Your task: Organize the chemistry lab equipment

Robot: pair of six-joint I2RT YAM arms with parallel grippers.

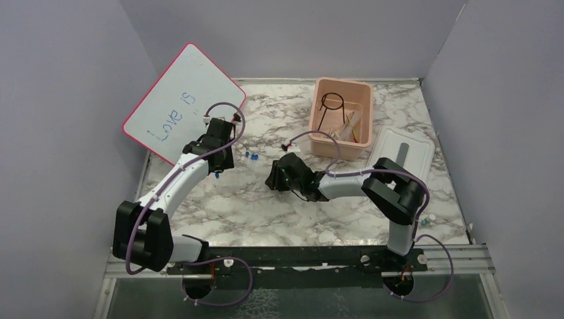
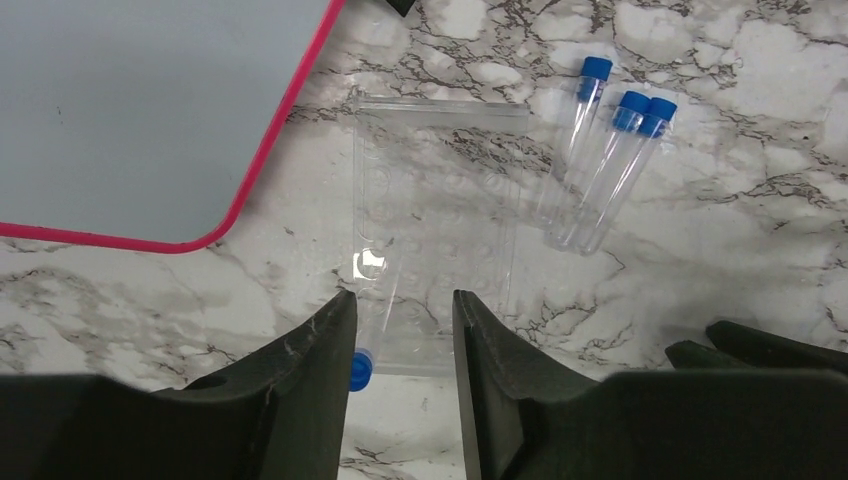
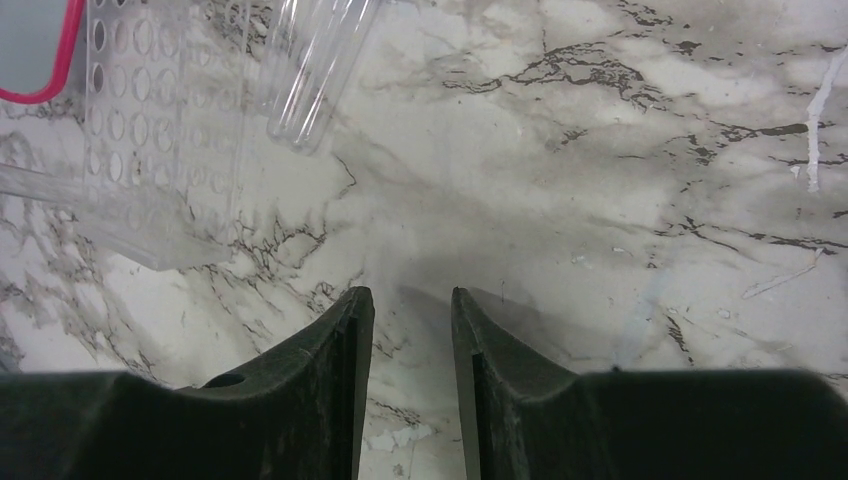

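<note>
Blue-capped clear test tubes (image 2: 600,170): three loose on marble worktop (image 2: 760,200) beside clear plastic rack (image 2: 440,200), fourth tube (image 2: 368,335) between left jaws, parted, not clamped | right jaws apart, empty | black wire ring stand (image 1: 331,103) already in pink tub (image 1: 342,81) | tubes, rack left

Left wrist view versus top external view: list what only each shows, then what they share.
Only left wrist: a clear well plate and a capped tube lying between the fingers of the left gripper. Only top external: the pink tub holding a black ring stand, and the white lid. Both: the whiteboard, the blue-capped tubes and the marble table.
</note>
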